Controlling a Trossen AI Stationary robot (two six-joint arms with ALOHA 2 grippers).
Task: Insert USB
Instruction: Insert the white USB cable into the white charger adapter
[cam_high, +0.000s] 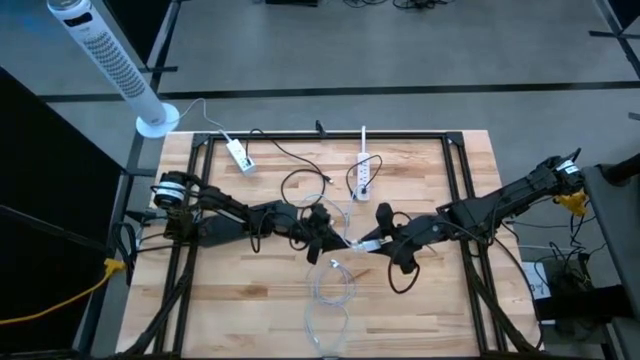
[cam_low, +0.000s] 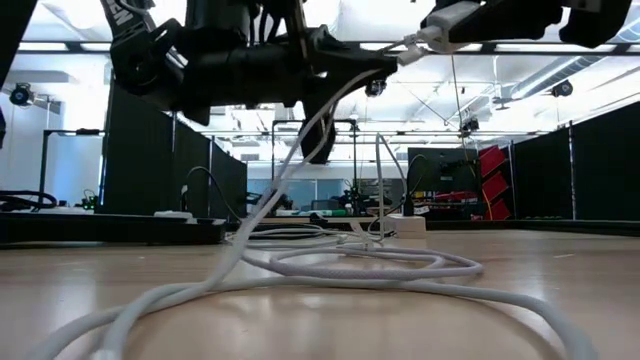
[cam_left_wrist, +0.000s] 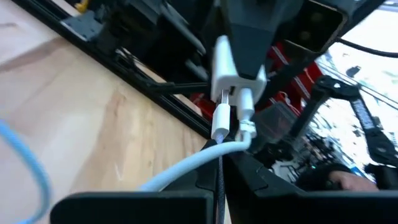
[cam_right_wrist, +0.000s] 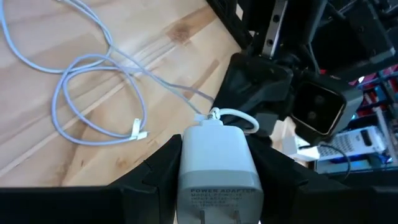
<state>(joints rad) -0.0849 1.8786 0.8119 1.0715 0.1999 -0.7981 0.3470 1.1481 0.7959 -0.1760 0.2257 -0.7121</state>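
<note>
Overhead, both grippers meet mid-table: the right gripper (cam_high: 372, 243) clamps the white adapter (cam_high: 370, 244), the left gripper (cam_high: 335, 238) pinches the plug. From the left wrist, the plug (cam_left_wrist: 244, 101) sits at the adapter's port. From the right wrist, the cable (cam_right_wrist: 93, 93) trails onto the table (cam_right_wrist: 56, 168).

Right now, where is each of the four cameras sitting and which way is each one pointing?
High view: overhead, straight down on the table; both arms show.
Low view: table height, level across coiled white cable; arms overhead.
Left wrist view: on the left arm, facing the power adapter and USB plug.
Right wrist view: on the right arm, behind the right gripper clamping the adapter; left gripper opposite.
Both wrist views share adapter and plug.
</note>
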